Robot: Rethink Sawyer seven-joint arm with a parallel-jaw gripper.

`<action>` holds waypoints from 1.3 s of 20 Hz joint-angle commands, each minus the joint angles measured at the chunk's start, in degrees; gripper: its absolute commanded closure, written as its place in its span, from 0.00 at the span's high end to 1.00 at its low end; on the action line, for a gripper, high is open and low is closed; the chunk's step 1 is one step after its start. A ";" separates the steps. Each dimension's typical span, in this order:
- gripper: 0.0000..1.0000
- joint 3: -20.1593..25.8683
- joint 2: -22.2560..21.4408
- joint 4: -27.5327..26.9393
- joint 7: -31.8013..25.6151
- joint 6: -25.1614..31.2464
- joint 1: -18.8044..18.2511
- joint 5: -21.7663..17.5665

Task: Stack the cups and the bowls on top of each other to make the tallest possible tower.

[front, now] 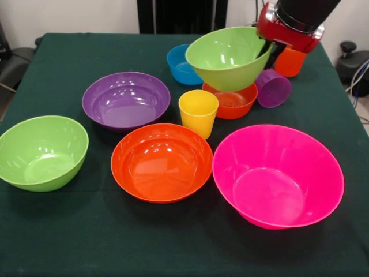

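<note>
A green bowl [228, 56] hangs tilted above the table at the back, its right rim pinched by my gripper [270, 51], which is shut on it. Under it sits a small orange bowl [232, 101], with a small blue bowl [180, 64] behind to the left. A purple cup [273, 88] lies on its side to the right, and an orange cup [290, 62] stands behind it. A yellow cup [198, 112] stands upright mid-table. Nearer the front are a purple bowl [125, 100], a second green bowl [42, 152], a large orange bowl [161, 162] and a huge pink bowl [278, 175].
The dark green tablecloth [173, 242] covers the table, with bare cloth along the front edge. Black chairs and cables show past the table's left and right sides.
</note>
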 commanded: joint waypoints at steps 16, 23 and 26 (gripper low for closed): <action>0.00 6.24 5.13 0.95 2.27 -9.04 -2.55 -4.18; 0.00 6.50 5.67 1.31 2.03 -10.10 -2.63 -3.98; 0.00 6.58 5.09 2.28 2.19 -10.11 -2.49 -3.72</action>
